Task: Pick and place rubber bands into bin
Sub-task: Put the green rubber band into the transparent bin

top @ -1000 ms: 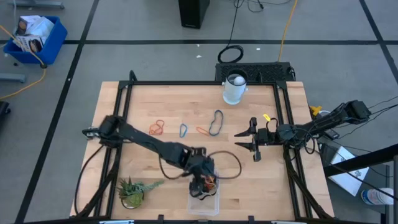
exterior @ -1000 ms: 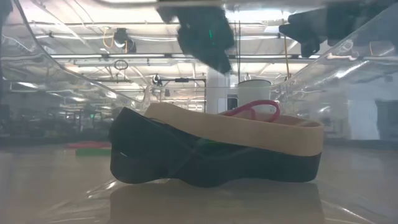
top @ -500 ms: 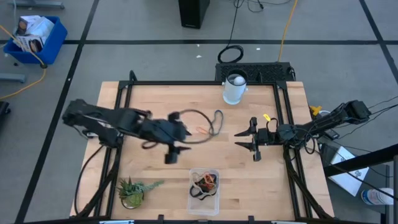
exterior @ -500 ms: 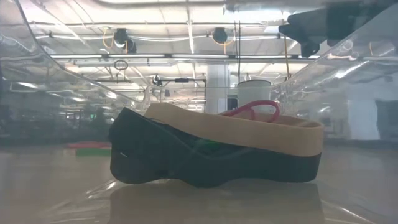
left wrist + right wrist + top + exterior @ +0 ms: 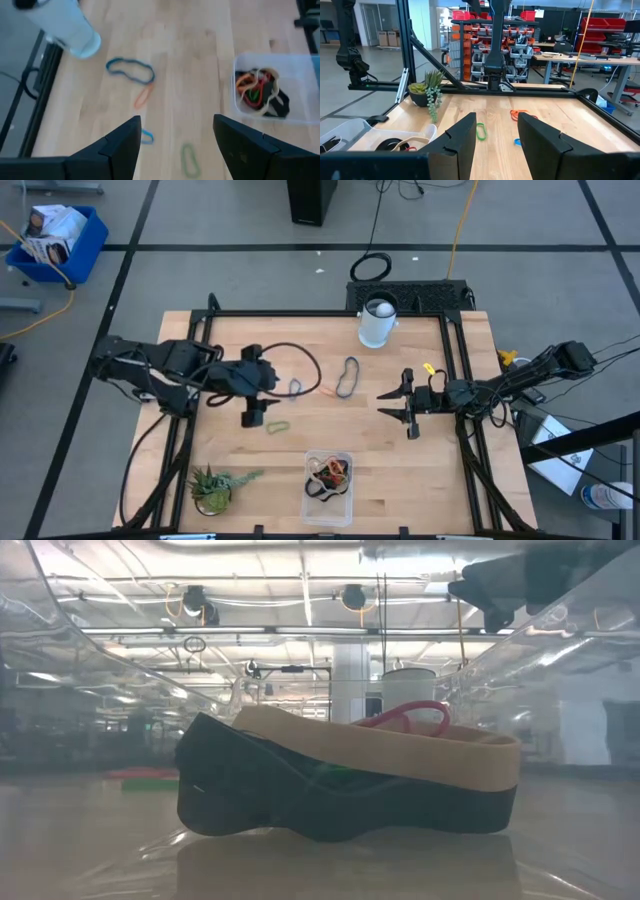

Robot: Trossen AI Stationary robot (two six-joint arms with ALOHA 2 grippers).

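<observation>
The left gripper hung wide and empty over the bench near a green rubber band, while the right gripper waited part-open.

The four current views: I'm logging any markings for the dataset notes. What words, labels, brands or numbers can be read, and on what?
None can be read.
Printed cartons in the blue crate: print too small to read.
Red storage bins in the room behind: no legible labels.
White cup, clear bin: no markings visible.
</observation>
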